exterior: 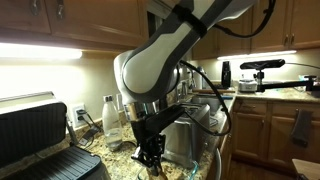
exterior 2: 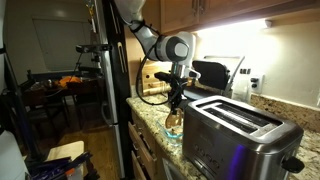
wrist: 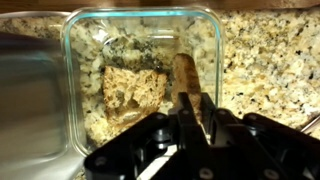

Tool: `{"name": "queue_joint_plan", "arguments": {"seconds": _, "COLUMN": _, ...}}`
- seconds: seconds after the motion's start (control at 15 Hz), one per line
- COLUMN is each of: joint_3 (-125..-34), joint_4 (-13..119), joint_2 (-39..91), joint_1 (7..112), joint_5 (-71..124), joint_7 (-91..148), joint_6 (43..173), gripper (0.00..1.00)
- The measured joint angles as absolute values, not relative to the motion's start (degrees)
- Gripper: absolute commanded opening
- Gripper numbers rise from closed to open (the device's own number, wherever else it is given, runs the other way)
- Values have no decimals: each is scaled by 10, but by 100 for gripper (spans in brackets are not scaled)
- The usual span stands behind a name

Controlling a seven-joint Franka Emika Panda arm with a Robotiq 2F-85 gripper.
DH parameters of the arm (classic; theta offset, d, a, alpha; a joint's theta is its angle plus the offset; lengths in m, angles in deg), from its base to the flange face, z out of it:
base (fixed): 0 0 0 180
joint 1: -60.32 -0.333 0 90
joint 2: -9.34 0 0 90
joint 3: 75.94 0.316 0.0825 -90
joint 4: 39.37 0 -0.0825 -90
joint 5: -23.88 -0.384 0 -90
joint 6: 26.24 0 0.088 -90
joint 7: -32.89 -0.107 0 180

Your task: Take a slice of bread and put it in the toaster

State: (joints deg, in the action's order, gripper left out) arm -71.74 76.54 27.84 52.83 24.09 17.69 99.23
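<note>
- Because the slice (wrist: 186,78) stands on its thin edge inside the glass container (wrist: 68,70), the fingers (wrist: 188,112) come straight down on it, one on each flat face. They are narrowed to about its thickness and look closed on its near end, though the wrist housing partly hides the contact.
- That slice leans near the container's right wall, beside a second piece (wrist: 128,88) that lies flat on the bottom. Standing on edge, it offers two faces to pinch, which the flat piece does not.
- Held edge-up, it is already oriented as a toaster slot needs, so I judge that little turning will be called for.
- The container sits on the speckled countertop (wrist: 270,60), and in an exterior view the arm bends down over it (exterior 2: 175,100).
- The toaster (exterior 2: 240,135) stands on the same countertop, apart from the container and closer to that camera, with its slots facing up.
- My judgement is that this is the grasp step, with the lift, carry and drop all yet to do.
- A straight vertical lift seems wise, since the glass wall is close and a sideways pull could drag the container.
- The open grill (exterior: 35,130) stands off to one side and has no part in this.
</note>
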Motion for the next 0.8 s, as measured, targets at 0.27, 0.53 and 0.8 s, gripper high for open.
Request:
{"name": "queue_joint_plan", "arguments": {"seconds": 0.27, "joint_3": -727, "joint_4": 760, "joint_2": 269, "joint_1": 528, "joint_5": 245, "joint_7": 166, "joint_6": 996, "gripper": 9}}
{"name": "queue_joint_plan", "arguments": {"seconds": 0.53, "joint_3": -734, "joint_4": 761, "joint_2": 246, "joint_1": 528, "joint_5": 257, "joint_7": 155, "joint_6": 996, "gripper": 9}}
{"name": "queue_joint_plan", "arguments": {"seconds": 0.8, "joint_3": -737, "joint_4": 762, "joint_2": 220, "joint_1": 528, "joint_5": 278, "joint_7": 133, "joint_6": 996, "gripper": 9}}
